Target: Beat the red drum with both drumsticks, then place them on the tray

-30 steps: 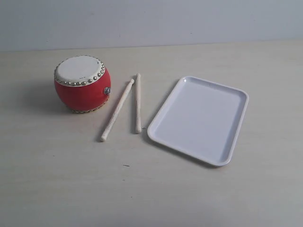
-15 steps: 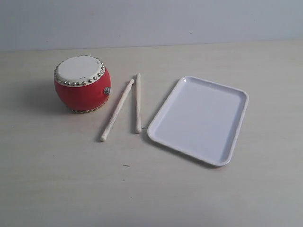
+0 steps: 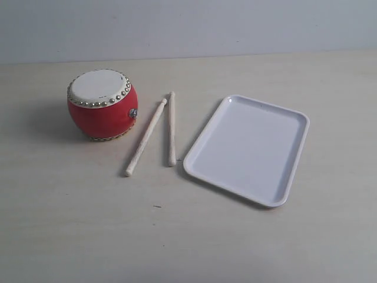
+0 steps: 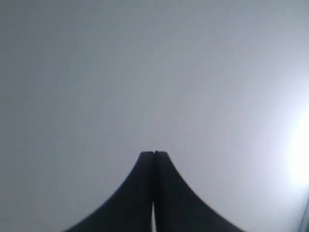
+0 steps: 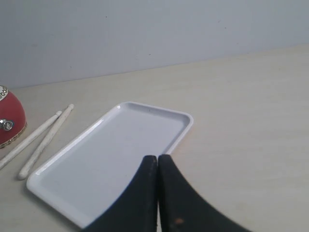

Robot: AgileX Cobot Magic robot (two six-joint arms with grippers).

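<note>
The red drum (image 3: 102, 105) stands upright on the table at the left, cream skin up; its edge shows in the right wrist view (image 5: 10, 122). Two pale wooden drumsticks (image 3: 146, 137) (image 3: 171, 128) lie side by side between the drum and the tray, also seen as drumsticks (image 5: 44, 140) from the right wrist. The white tray (image 3: 250, 148) (image 5: 113, 159) lies empty at the right. Neither arm appears in the exterior view. My left gripper (image 4: 154, 153) is shut, facing only a blank grey wall. My right gripper (image 5: 158, 157) is shut with nothing in it, held up short of the tray.
The pale wooden table (image 3: 177, 236) stretches bare in front of the objects. A grey wall (image 3: 188, 26) closes off the far edge.
</note>
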